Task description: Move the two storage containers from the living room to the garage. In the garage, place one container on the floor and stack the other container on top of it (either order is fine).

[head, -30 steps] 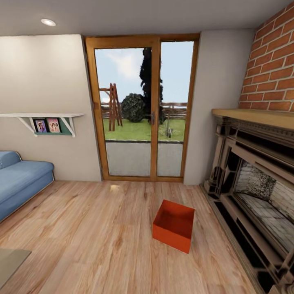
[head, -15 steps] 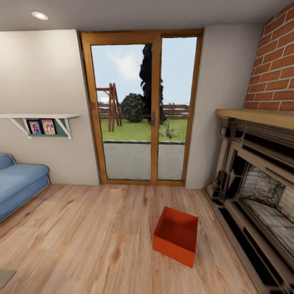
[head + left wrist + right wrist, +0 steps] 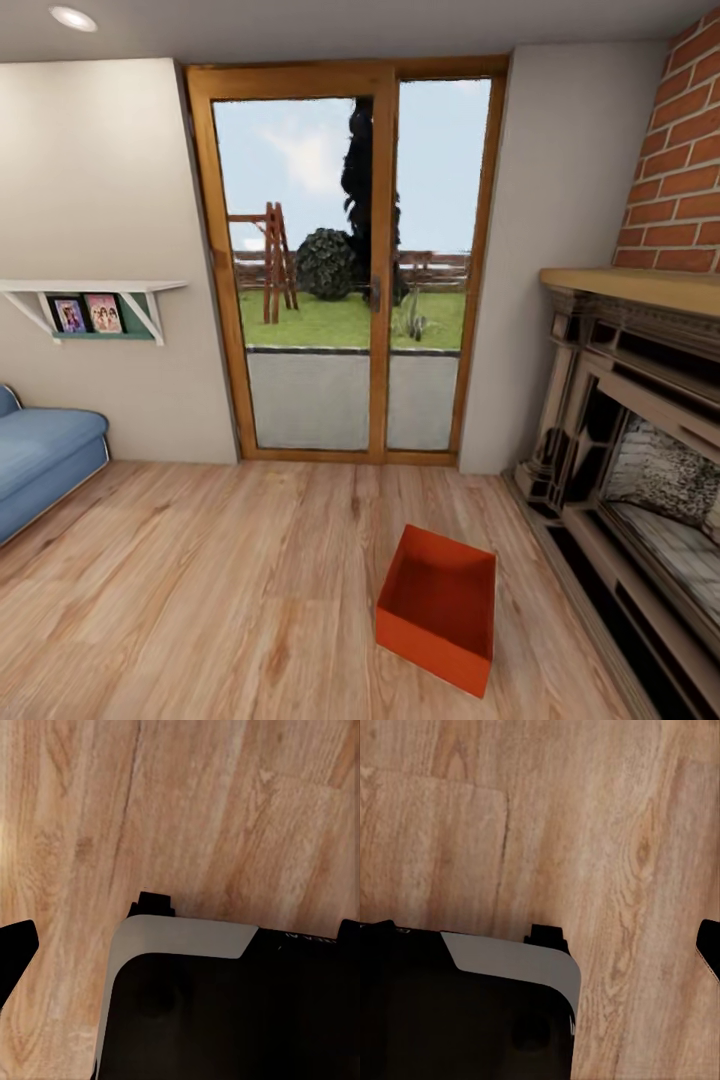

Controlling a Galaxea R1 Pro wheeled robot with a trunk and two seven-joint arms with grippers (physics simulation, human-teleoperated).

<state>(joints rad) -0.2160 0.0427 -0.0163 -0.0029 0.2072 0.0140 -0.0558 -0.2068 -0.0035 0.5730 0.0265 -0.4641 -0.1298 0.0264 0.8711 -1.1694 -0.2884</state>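
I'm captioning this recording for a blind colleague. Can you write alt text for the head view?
An orange-red storage container, open and empty, sits on the light wood-plank floor of a living room, near an ornate fireplace at the right. Behind it, glass doors show a garden; a blue sofa and a wall shelf are at the left.

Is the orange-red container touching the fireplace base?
Apart. The head view shows a strip of bare wood-plank floor between the storage container and the fireplace base at its right.
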